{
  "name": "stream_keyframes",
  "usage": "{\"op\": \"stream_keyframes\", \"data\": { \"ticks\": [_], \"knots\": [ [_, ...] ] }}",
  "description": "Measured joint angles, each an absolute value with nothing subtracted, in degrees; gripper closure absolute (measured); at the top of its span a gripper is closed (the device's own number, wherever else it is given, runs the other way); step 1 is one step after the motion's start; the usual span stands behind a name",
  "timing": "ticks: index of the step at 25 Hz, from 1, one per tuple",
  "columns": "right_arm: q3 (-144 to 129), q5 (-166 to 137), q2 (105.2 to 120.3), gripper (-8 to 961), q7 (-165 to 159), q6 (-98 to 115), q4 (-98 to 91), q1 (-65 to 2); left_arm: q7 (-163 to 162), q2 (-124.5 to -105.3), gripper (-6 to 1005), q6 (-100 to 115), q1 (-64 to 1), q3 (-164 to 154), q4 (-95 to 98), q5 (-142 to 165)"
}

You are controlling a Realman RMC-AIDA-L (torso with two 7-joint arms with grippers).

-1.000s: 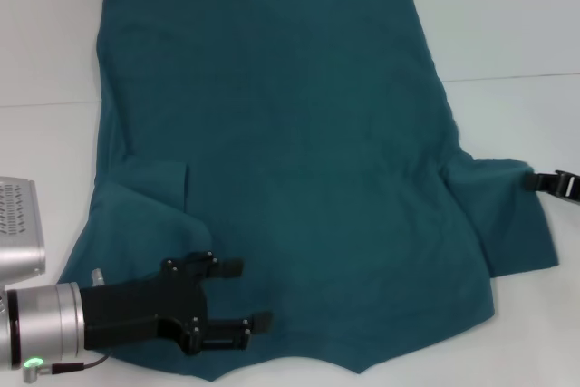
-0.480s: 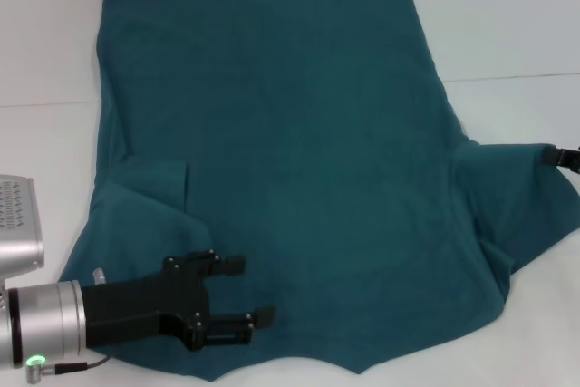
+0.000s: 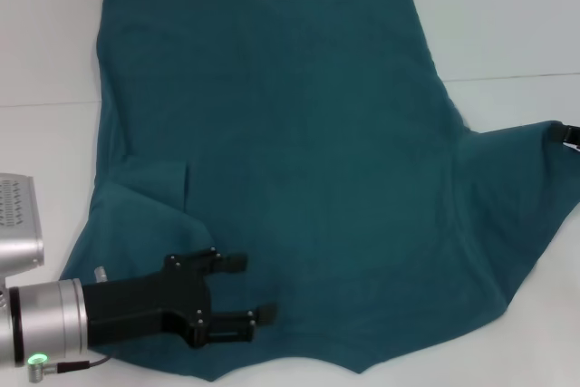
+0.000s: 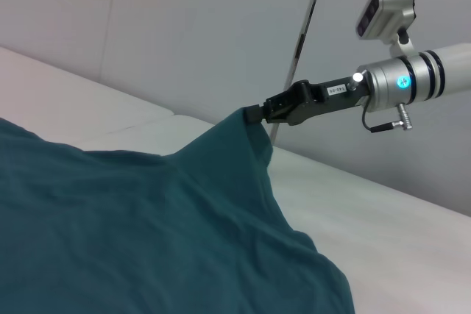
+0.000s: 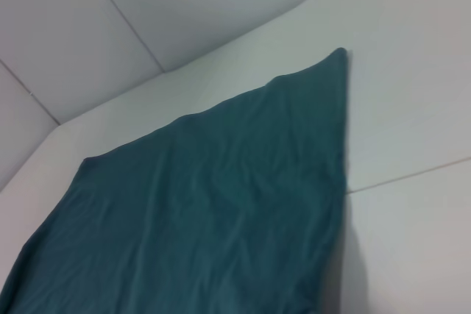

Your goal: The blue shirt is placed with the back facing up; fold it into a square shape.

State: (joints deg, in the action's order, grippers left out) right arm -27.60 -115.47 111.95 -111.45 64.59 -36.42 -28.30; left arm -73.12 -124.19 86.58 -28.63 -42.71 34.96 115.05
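Note:
The blue shirt [image 3: 290, 133] lies spread on the white table, plain side up, hem at the far end. My left gripper [image 3: 252, 288] hovers open over its near left part, close to the folded-in left sleeve [image 3: 154, 183]. My right gripper [image 3: 570, 134] is at the far right edge of the head view. In the left wrist view the right gripper [image 4: 255, 114] is shut on the tip of the right sleeve, holding it raised so the cloth [image 4: 243, 159] hangs in a tent. The right wrist view shows only the shirt [image 5: 221, 196] running to its far hem corner.
The white table [image 3: 507, 24] has a seam line [image 3: 517, 76] across it right of the shirt. A silver camera housing [image 3: 18, 224] on my left arm sits at the left edge.
The right gripper has drawn the right sleeve outward to the right and upward, stretching that side of the shirt. The left gripper has hardly moved.

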Motion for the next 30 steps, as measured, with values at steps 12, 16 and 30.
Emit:
{"op": "stream_keyframes", "data": {
  "ticks": [12, 16, 30],
  "knots": [
    [-28.9, -115.8, 112.46, 943, -111.2, 64.9, -36.5, -30.4, -73.1, -124.19, 122, 86.6, -29.0, -42.8, 34.6, 115.0],
    [-30.3, -115.8, 112.62, 939, -111.2, 64.9, -36.5, -31.3, -73.1, -124.19, 122, 86.4, -29.0, -42.8, 34.6, 115.0],
    [-33.3, -115.8, 113.48, 924, -111.2, 64.3, -36.2, -35.1, -73.1, -124.19, 121, 85.9, -29.1, -42.5, 34.3, 115.0]
  ]
}}
